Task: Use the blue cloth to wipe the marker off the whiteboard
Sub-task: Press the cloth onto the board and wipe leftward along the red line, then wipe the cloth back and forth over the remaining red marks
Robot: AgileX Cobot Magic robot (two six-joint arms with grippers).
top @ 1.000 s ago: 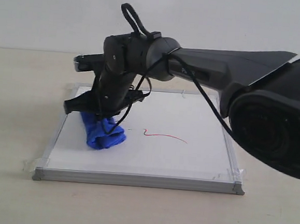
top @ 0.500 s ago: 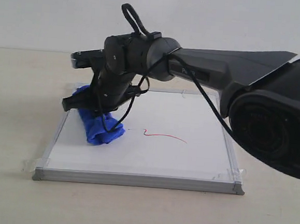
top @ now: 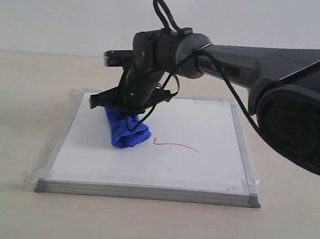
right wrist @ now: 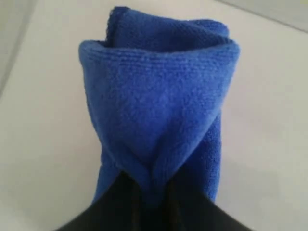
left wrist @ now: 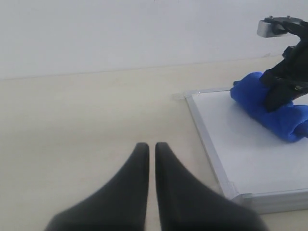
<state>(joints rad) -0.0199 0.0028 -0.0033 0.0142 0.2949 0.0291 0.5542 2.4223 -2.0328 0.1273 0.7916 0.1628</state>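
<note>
Exterior view: right fingers [top: 109,99] pinch blue cloth [top: 129,132] on whiteboard [top: 200,168] beside marker [top: 175,145].

The bench [top: 14,213] is a pale tan colour. It is flat and smooth, with a soft, dull look. In the exterior view it fills the space at 6 o'clock and at 9 o'clock. Behind it, at 12 o'clock, stands a wall [top: 57,12]. The wall is a whitish grey. The bench and the wall meet in one straight line across the back.
</note>
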